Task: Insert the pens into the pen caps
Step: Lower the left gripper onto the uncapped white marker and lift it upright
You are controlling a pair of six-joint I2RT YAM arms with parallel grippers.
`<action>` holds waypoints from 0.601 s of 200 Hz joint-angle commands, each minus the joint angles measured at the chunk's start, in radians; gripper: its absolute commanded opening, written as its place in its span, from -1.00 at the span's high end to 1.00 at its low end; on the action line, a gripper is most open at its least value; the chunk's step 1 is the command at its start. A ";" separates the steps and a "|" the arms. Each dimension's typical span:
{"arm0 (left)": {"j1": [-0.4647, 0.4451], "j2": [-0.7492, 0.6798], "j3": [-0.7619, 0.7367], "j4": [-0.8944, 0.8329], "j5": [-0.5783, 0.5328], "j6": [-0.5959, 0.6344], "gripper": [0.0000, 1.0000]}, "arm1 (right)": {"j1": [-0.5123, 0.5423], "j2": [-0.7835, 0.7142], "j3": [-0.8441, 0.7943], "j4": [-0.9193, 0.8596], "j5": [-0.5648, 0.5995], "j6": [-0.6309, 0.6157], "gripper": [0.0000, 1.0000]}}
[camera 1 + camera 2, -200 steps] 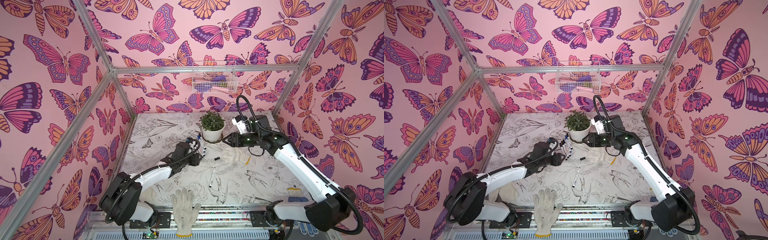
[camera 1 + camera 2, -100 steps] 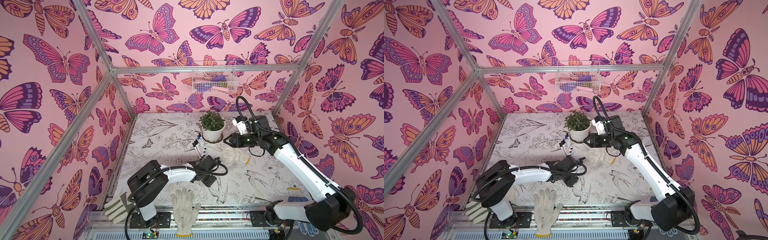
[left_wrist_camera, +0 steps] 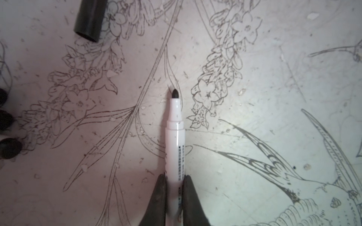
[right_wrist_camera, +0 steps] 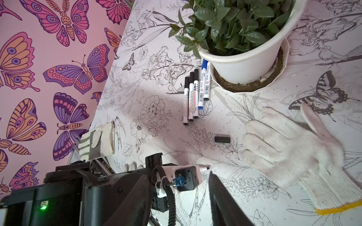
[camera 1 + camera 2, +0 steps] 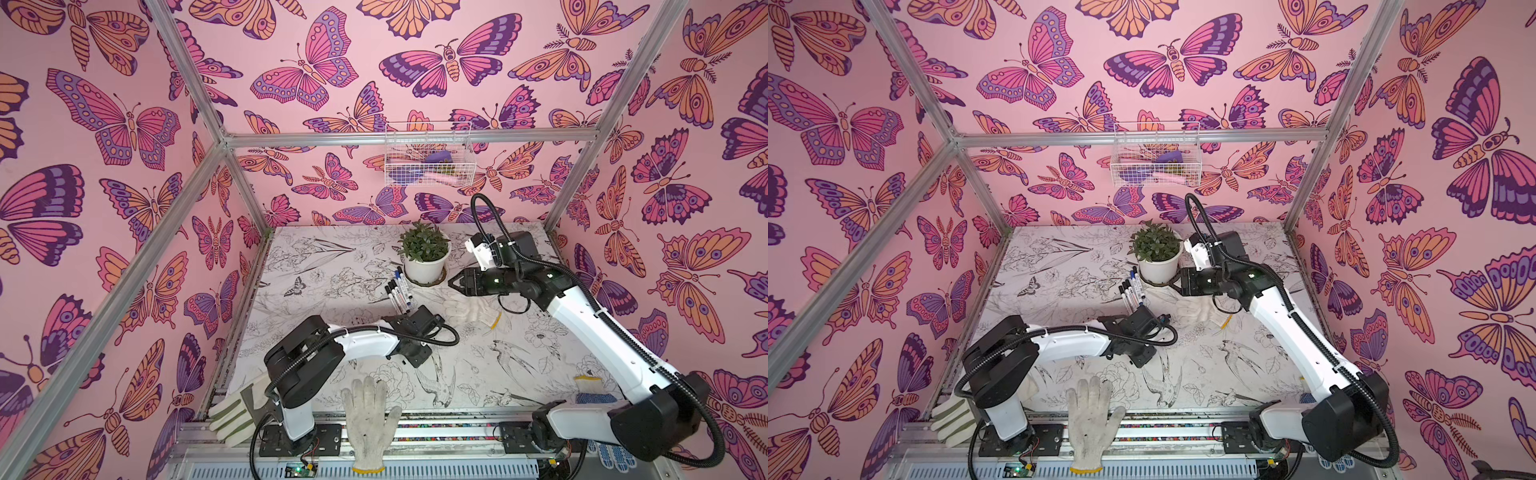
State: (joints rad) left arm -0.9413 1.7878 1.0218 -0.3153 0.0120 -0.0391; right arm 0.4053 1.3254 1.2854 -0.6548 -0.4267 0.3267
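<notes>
My left fingers (image 3: 159,197) have just closed on a bare pen (image 3: 175,137), so capping can start with the loose cap (image 3: 89,19) ahead; my right fingers (image 4: 222,205) wait apart, empty.

Both top views are bright, evenly lit from above and sharp. The left arm (image 5: 365,343) throws a soft shadow on the table (image 5: 332,266). In the left wrist view a pink cast on one side fades to cool white on the other. There the pen (image 3: 175,137) is sharp and the cap (image 3: 89,19) at the edge is blurred. In the right wrist view the near glove (image 4: 284,148) is bright and slightly soft, and the corners look stretched.
</notes>
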 commanded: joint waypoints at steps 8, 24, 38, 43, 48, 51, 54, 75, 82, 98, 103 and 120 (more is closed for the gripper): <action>0.051 -0.019 -0.030 -0.064 0.065 -0.039 1.00 | -0.011 0.003 -0.001 -0.023 0.020 -0.029 -0.03; 0.079 -0.061 -0.020 -0.030 0.102 -0.057 1.00 | -0.015 0.000 -0.006 -0.026 0.032 -0.027 -0.04; 0.107 -0.107 -0.014 0.009 0.135 -0.075 1.00 | -0.023 -0.004 -0.013 -0.023 0.034 -0.021 -0.04; 0.118 -0.127 -0.015 0.028 0.148 -0.083 1.00 | -0.024 -0.005 -0.016 -0.020 0.035 -0.019 -0.04; 0.129 -0.147 -0.017 0.058 0.159 -0.094 1.00 | -0.027 -0.006 -0.021 -0.019 0.032 -0.015 -0.04; 0.137 -0.159 -0.019 0.074 0.165 -0.100 1.00 | -0.027 -0.005 -0.024 -0.016 0.029 -0.011 -0.04; 0.144 -0.171 -0.023 0.087 0.170 -0.107 1.00 | -0.029 -0.004 -0.026 -0.012 0.025 -0.008 -0.04; 0.189 -0.251 -0.081 0.273 0.190 -0.182 1.00 | -0.032 -0.003 -0.055 0.030 -0.046 0.011 -0.04; 0.200 -0.271 -0.099 0.329 0.202 -0.202 1.00 | -0.032 -0.002 -0.066 0.053 -0.084 0.021 -0.04; 0.205 -0.294 -0.112 0.410 0.215 -0.239 1.00 | -0.031 0.000 -0.093 0.118 -0.171 0.061 -0.04; 0.205 -0.296 -0.112 0.426 0.219 -0.251 1.00 | -0.031 0.001 -0.101 0.141 -0.196 0.075 -0.04; 0.205 -0.300 -0.113 0.480 0.242 -0.291 1.00 | -0.028 0.000 -0.137 0.220 -0.260 0.126 -0.04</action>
State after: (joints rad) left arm -0.7361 1.4929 0.9348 0.0170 0.1963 -0.2432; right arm 0.3790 1.3262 1.1793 -0.5640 -0.5453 0.3817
